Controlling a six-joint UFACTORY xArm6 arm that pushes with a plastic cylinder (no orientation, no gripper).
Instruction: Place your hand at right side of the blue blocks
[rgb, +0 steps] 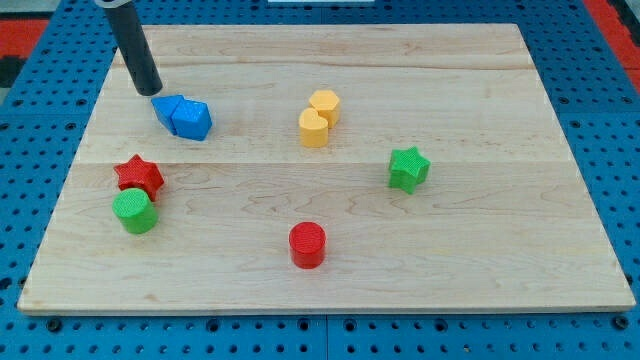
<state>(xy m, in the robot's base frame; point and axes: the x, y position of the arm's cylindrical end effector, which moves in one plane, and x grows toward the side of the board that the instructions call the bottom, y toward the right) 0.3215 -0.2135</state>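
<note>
Two blue blocks lie pressed together at the upper left of the wooden board; their shapes are hard to make out, blocky and angular. My dark rod comes down from the view's top left, and my tip rests on the board just up and to the left of the blue blocks, almost touching them.
Two yellow blocks sit together near the top centre. A green star is at the right. A red cylinder is at the bottom centre. A red star and a green cylinder touch at the left edge.
</note>
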